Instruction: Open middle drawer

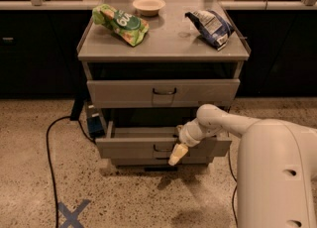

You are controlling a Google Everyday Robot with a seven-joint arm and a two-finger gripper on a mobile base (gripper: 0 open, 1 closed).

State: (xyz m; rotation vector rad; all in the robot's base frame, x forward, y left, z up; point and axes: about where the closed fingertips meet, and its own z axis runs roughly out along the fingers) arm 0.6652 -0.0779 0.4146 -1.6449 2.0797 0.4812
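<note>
One middle drawer [133, 148] ajar, jaws partly covering its front.

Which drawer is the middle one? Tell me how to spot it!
Find the grey cabinet with snack bags on top. Of its three stacked drawers, the middle drawer is the pulled-out one, under the taller top drawer. The robot's gripper hangs right at its small dark handle.

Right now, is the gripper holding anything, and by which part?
Cannot be told. The gripper hangs in front of the middle drawer, just right of its pull; no grip on the pull is visible.
</note>
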